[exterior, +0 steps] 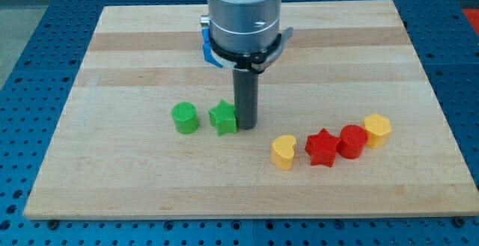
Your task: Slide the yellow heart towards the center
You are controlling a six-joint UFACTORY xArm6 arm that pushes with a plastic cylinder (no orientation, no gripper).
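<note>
The yellow heart [284, 152] lies on the wooden board [135, 51], towards the view's bottom, right of the middle. My tip [246, 126] stands on the board up and to the left of the heart, a short gap away. The tip is right beside the green star [223, 117], at its right side, touching or nearly so.
A green cylinder [185, 117] sits left of the green star. Right of the yellow heart runs a row: a red star [322, 147], a red cylinder [352, 140] and a yellow hexagonal block [377, 128]. A blue block [209, 48] shows partly behind the arm's body.
</note>
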